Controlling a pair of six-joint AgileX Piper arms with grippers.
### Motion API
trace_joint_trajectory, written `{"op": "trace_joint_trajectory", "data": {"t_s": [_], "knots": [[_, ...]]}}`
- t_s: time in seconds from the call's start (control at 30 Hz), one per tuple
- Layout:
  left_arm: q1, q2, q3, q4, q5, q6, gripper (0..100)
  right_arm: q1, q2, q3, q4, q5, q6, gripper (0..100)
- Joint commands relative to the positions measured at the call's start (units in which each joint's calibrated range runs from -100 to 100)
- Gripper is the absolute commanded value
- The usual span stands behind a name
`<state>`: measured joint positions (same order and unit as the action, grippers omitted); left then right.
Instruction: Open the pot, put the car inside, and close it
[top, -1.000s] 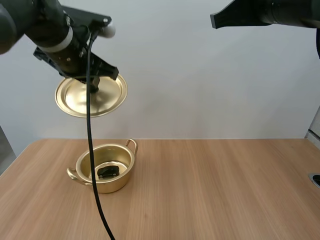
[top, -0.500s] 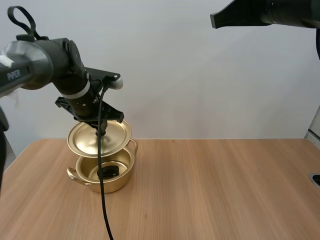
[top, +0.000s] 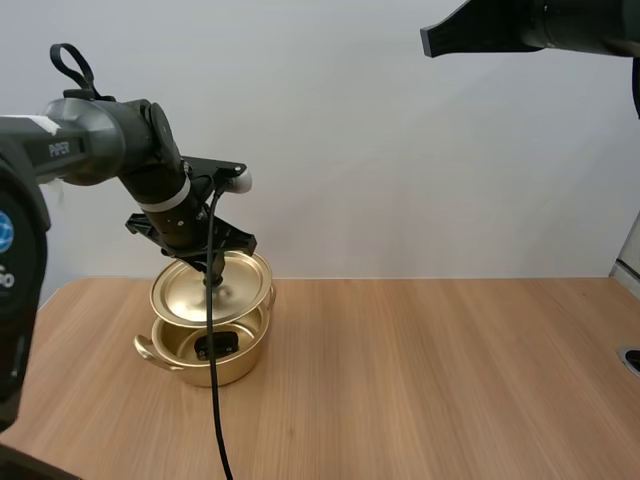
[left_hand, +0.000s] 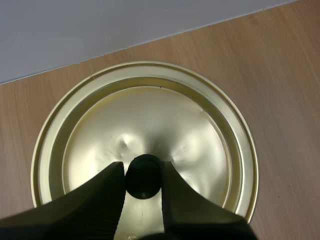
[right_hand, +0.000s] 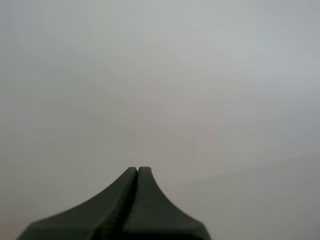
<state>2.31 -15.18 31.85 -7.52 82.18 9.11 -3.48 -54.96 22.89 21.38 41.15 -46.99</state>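
Note:
A gold pot (top: 235, 362) stands on the wooden table at the left, with a small black car (top: 216, 343) lying inside it. Just above the pot hangs its gold lid (top: 200, 292), slightly tilted, and my left gripper (top: 211, 281) is shut on the lid's black knob. In the left wrist view the lid (left_hand: 200, 130) spreads under my left gripper (left_hand: 143, 172), whose tips pinch the knob (left_hand: 143, 176). My right gripper (right_hand: 137, 171) is shut on nothing and faces a blank wall. The right arm (top: 520, 28) sits high at the upper right.
The wooden table (top: 430, 380) stretches bare to the right of the pot. A pale wall stands behind the table. One pot handle (top: 148, 350) sticks out at the front left.
My left arm has brought the lid down and to the right, from high at the left to just above the pot. The right arm has not moved.

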Motion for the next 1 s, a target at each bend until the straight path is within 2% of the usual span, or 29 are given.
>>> {"op": "trace_joint_trajectory", "data": {"t_s": [0.0,0.2,0.47,0.83,0.93,0.97], "knots": [[0.04,0.27,-0.02,0.21,-0.14,-0.01,0,-0.01,-0.05,0.08,-0.01,-0.06,0.01,0],[0.04,1.24,1.72,1.36,-1.82,-0.1,0,-0.01,-0.05,0.08,-0.11,-0.06,-0.1,0],[0.04,1.4,7.98,1.95,-11.04,-0.1,0,-0.01,-0.05,0.08,-0.23,-0.06,-0.19,0],[0.04,1.4,11.42,2.07,-14.93,-0.1,1,-0.01,-0.05,0.08,-0.23,-0.06,-0.19,0],[0.04,1.4,12.05,2.07,-15.28,-0.1,15,-0.01,-0.05,0.08,-0.23,-0.06,-0.19,0],[0.04,1.4,12.05,2.07,-15.28,-0.1,22,-0.01,-0.05,0.08,-0.23,-0.06,-0.19,0]]}}
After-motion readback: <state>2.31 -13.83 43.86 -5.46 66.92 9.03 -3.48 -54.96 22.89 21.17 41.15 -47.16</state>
